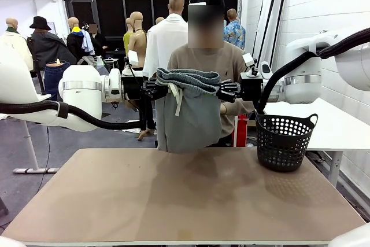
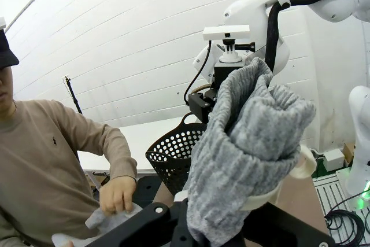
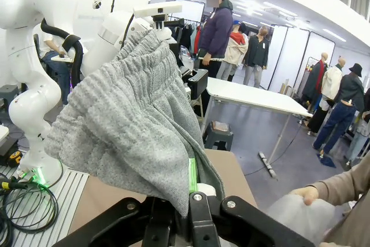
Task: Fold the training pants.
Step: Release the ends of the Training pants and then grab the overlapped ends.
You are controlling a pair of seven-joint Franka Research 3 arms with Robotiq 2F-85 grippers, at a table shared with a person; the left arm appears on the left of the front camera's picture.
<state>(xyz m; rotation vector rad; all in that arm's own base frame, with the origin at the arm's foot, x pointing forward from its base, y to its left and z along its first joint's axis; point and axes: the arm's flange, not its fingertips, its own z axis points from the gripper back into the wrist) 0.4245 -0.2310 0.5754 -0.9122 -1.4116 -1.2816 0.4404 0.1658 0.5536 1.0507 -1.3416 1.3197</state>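
Training pants [image 1: 188, 114] hang in the air above the far edge of the table [image 1: 185, 201], not touching it. The waistband is stretched level between my two grippers and the legs drop straight down in front of the person [image 1: 199, 62]. The white drawstring [image 1: 175, 93] dangles from the waistband near the left end.

My left gripper [image 1: 155, 89] is clamped tight on the left end of the waistband, with fabric bunched over the fingers in its wrist view. My right gripper [image 1: 227, 91] is pinched closed on the right end, a green pad just peeking from under the cloth in its wrist view.

The person's hand [image 2: 118, 195] sits low beside the pants with pale fabric in it; I can't tell if that's a pant leg.

A black perforated basket [image 1: 285, 140] stands on the table's right side, apart from the pants.
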